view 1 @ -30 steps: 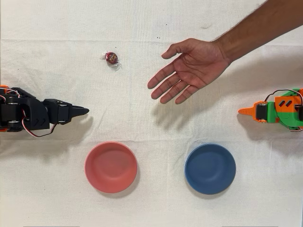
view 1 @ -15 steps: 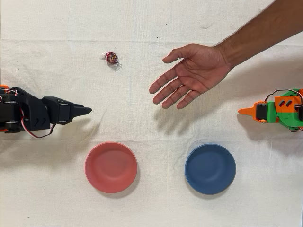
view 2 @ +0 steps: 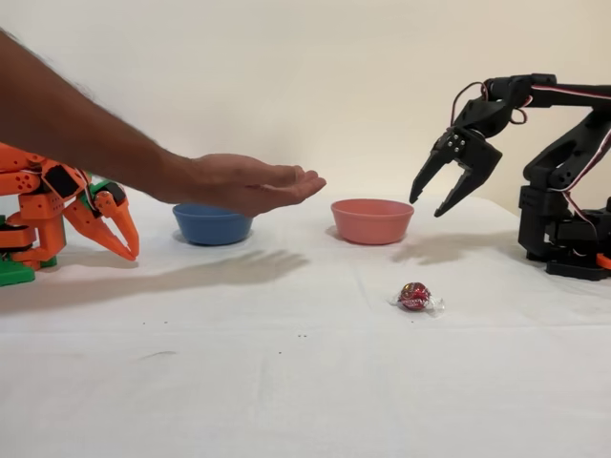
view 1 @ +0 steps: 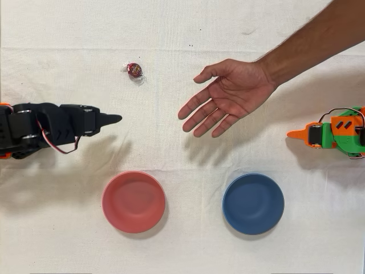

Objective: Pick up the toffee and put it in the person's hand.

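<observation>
Near the left edge of the tabletop in the overhead view: gripper (view 1: pixel 114 119) raised above the cloth, fingers spread apart, nothing held (fixed view (view 2: pixel 441 197) confirms the gap). Since a second ago, advanced a short way toward the centre and shifted toward the top edge. Judged as the start of the reach; no descent yet.

Toffee (view 1: pixel 135 70) lying on the cloth nearer the top edge, ahead of and well apart from the gripper; unmoved. In the fixed view, toffee (view 2: pixel 415 297) alone on the near part of the tabletop, below and in front of the gripper.

Hand (view 1: pixel 228 94) held open, palm up, above the tabletop right of centre, reaching in from the top right corner; drifted slightly since a second ago.

Pink bowl (view 1: pixel 134 201) and blue bowl (view 1: pixel 253 204) toward the bottom edge, unchanged. Orange arm (view 1: pixel 333 134) idle at the right edge.

Next requirement: travel over the toffee, then descent with fingers astride it.
</observation>
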You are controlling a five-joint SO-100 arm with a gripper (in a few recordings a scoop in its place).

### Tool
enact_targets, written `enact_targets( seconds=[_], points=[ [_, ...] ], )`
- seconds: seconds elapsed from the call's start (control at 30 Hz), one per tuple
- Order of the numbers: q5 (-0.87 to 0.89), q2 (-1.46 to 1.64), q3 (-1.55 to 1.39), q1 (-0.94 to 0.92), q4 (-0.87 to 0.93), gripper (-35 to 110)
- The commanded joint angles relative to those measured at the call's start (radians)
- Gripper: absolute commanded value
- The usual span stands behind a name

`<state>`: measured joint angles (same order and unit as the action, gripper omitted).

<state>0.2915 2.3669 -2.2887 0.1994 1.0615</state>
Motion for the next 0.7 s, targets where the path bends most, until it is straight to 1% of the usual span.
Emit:
enact_targets(
  seconds=[0.0, 0.23, 0.67],
  points=[
    [0.011, -0.066, 0.120, 0.052, 0.008, 18],
    [-0.021, -0.276, 0.258, 0.117, 0.012, 19],
    [-0.152, -0.482, 0.480, 0.127, 0.081, 19]
  ],
)
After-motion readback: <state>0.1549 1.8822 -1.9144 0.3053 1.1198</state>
